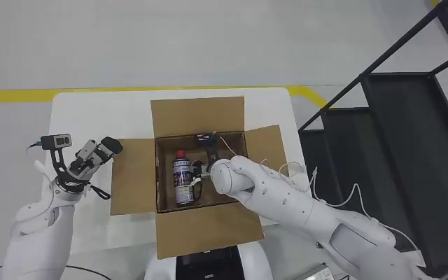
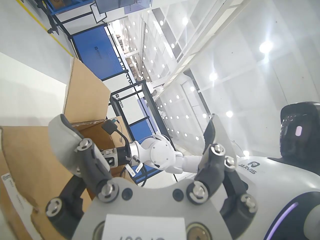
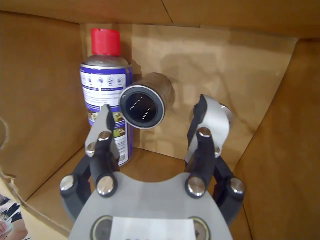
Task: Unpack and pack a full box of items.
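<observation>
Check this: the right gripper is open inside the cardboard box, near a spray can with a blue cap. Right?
No. The right wrist view shows the spray can has a red cap, not blue. The right gripper is open inside the cardboard box, near it.

Opening: box (image 1: 198, 115) flaps folded out, open from above.
Left wall: spray can (image 1: 183, 180) lying along it.
Middle: metal cylinder (image 3: 145, 106) just beside can, between spread fingers of right gripper (image 3: 153, 104).
Right side: another round metal object, behind right finger.
</observation>
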